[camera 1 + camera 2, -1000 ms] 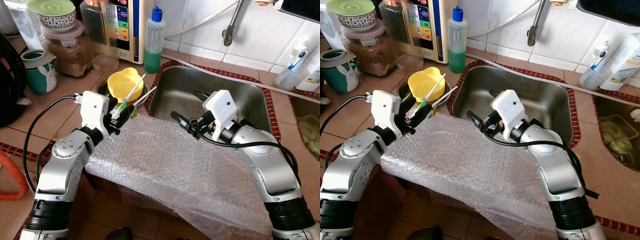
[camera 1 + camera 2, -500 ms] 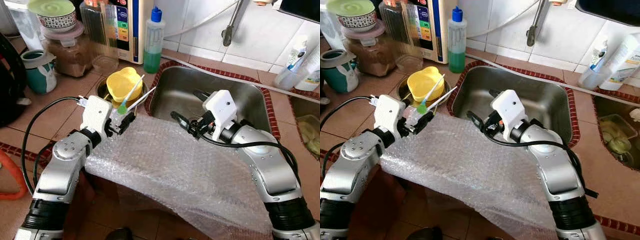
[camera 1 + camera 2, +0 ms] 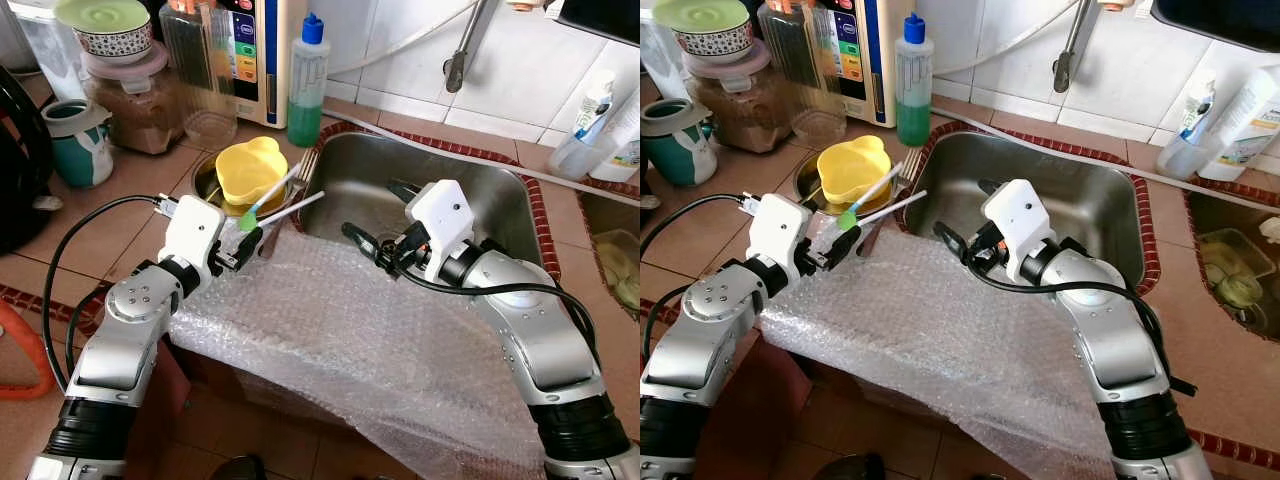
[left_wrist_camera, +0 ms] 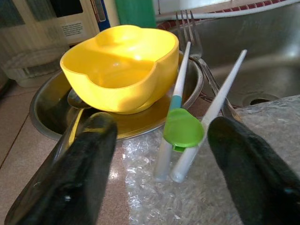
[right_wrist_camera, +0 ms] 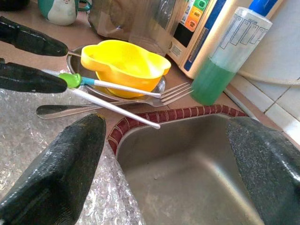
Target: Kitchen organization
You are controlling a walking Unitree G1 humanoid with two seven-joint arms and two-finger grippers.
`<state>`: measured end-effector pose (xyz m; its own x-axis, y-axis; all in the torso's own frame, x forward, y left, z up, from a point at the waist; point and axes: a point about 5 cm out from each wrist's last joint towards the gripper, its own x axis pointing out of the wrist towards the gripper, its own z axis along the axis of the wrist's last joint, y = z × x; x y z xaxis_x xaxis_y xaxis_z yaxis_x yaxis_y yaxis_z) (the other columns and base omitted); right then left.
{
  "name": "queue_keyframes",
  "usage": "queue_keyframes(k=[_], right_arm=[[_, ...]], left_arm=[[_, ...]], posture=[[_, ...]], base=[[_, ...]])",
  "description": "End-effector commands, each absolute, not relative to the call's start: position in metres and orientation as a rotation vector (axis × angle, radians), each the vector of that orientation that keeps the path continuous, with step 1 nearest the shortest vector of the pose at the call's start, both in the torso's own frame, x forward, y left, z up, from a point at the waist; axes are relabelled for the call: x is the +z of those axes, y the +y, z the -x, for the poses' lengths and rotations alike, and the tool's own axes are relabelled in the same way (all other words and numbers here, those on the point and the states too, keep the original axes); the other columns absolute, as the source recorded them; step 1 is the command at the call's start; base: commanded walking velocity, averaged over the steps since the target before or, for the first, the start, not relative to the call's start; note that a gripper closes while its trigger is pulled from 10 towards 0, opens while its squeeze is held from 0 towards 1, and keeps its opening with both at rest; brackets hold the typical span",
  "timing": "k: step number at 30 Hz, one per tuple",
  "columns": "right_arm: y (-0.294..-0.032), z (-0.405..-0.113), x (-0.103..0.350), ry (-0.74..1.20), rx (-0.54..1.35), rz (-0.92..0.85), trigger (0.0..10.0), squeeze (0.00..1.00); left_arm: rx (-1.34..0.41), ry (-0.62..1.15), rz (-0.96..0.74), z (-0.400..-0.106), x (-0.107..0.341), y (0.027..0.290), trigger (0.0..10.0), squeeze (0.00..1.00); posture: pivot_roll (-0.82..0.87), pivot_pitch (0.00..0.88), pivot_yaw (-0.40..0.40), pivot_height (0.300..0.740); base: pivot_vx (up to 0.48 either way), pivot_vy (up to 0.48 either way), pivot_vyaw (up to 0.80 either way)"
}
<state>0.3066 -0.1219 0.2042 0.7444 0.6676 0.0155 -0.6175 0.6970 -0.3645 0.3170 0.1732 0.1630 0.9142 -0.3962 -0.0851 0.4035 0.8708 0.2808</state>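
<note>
Desk (image 3: 120, 215): brown tile, carrying all items below. Sink (image 3: 480, 200): steel, set in the desk, basin bare. Bubble wrap (image 3: 330, 330): clear sheet draped over the desk's front edge. Right tool (image 3: 368, 215): fingers spread wide, gripping nothing, hovering at the sink's near rim above the wrap. Left tool (image 3: 243, 247): fingers parted in the left wrist view, two sticks lying between them with near ends on the wrap; whether it grips them, cannot tell. Steel plate (image 4: 44, 105): beside the sink. Yellow bowl (image 3: 250, 170): on the plate. Fork (image 5: 161, 93): across the plate rim. Two white sticks (image 4: 206, 117), one with a green tab: leaning toward the bowl. Progress, as judged: early; dishes and cutlery unsorted.
</note>
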Motion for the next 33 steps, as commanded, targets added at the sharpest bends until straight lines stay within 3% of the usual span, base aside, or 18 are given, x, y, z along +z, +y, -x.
queue_keyframes(k=[1, 23, 33], right_arm=[[-0.127, -0.306, 0.207, -0.159, 0.700, 0.359, 10.0, 0.00], [-0.129, -0.309, 0.207, -0.160, 0.699, 0.365, 10.0, 0.00], [-0.131, -0.318, 0.215, -0.182, 0.691, 0.385, 10.0, 0.00]], left_arm=[[-0.430, 0.026, -0.310, -0.317, 0.163, 0.173, 0.0, 0.00], [-0.423, 0.012, -0.299, -0.314, 0.163, 0.171, 0.0, 0.00], [-0.407, -0.053, -0.260, -0.318, 0.171, 0.162, 0.0, 0.00]], posture=[[0.06, 0.128, -0.055, 0.740], [0.06, 0.125, -0.064, 0.740], [0.06, 0.082, -0.074, 0.740]], base=[[0.000, 0.000, 0.00], [0.000, 0.000, 0.00], [0.000, 0.000, 0.00]])
